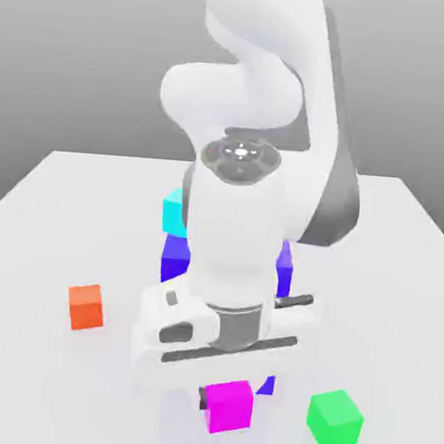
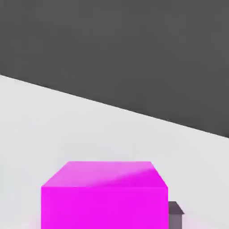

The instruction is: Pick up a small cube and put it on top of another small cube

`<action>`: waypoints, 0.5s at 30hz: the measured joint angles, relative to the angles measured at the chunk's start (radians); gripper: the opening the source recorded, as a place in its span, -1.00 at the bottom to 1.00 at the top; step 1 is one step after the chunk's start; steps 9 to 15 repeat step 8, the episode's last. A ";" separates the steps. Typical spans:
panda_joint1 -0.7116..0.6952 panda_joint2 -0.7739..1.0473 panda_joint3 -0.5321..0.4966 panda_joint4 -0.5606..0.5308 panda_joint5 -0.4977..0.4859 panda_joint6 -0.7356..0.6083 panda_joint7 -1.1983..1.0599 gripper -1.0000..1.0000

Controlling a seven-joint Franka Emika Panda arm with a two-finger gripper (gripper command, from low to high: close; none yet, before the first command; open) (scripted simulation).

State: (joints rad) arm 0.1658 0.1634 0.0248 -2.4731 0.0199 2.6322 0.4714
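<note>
Cubes come to four from where I'm standing, each a different colour: one magenta, one orange, one green and one cyan. The single white arm bends down over the middle of the pale tabletop, its hand low, and the jaws are closed on the magenta cube. One dark fingertip sits against that cube's side, and it shows beside the cube in the hand view too. Whether the magenta cube is resting on the tabletop or held just above it, I can't tell.

The orange cube is on its own towards the exterior view's left. The green one lies towards the exterior view's right, near the magenta one but apart from it. The cyan one is farther back, partly hidden behind the arm. Blue shows in three places: one patch and another on either side of the arm, and a little blue corner below the hand, just beside the magenta cube. With the arm in the way, I can't say how many blue things those make.
</note>
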 joint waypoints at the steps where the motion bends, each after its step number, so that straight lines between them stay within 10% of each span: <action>1: 0.027 -0.006 0.027 -0.015 -0.017 0.010 -0.005 -1.00; 4: 0.088 0.065 0.065 -0.029 -0.069 0.096 0.002 -1.00; 5: 0.095 0.094 0.064 -0.029 -0.080 0.125 0.007 1.00; 15: 0.095 0.094 0.064 -0.029 -0.080 0.125 0.007 1.00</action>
